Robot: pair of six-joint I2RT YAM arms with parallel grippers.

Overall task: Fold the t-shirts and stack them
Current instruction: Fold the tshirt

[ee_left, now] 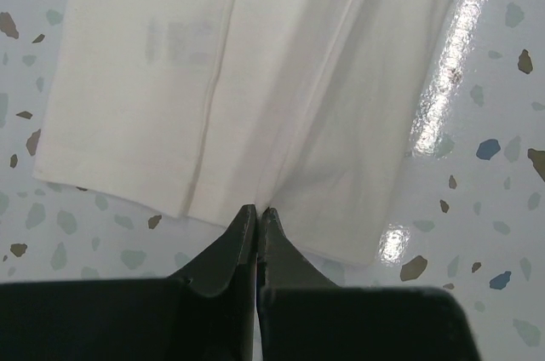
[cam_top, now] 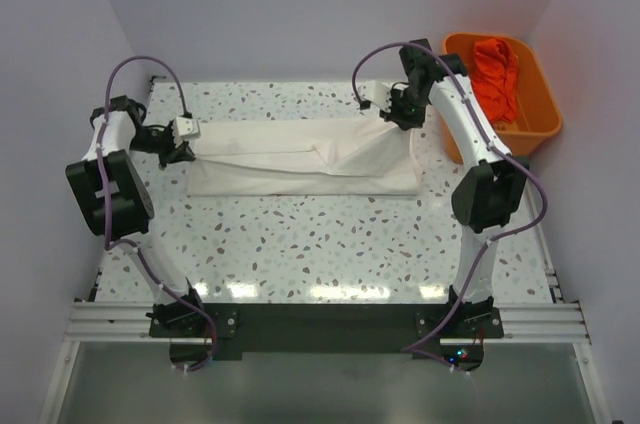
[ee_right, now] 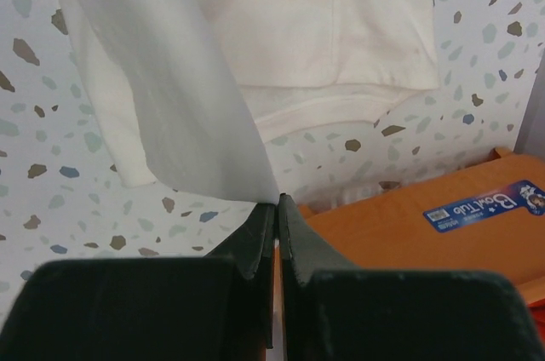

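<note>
Jaws closed, t-shirt ends pinched between (apparently)

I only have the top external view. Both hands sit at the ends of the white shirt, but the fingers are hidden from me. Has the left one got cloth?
Observer: Yes. The left hand is shut on the t-shirt at its near edge, beside a fold crease.
Operator: And the right?
Observer: The right hand is shut too, holding one layer raised above the rest of the shirt.
Operator: Where's the tub from there?
Observer: The orange tub lies right beside those fingers, and a blue sticker shows on it.
</note>
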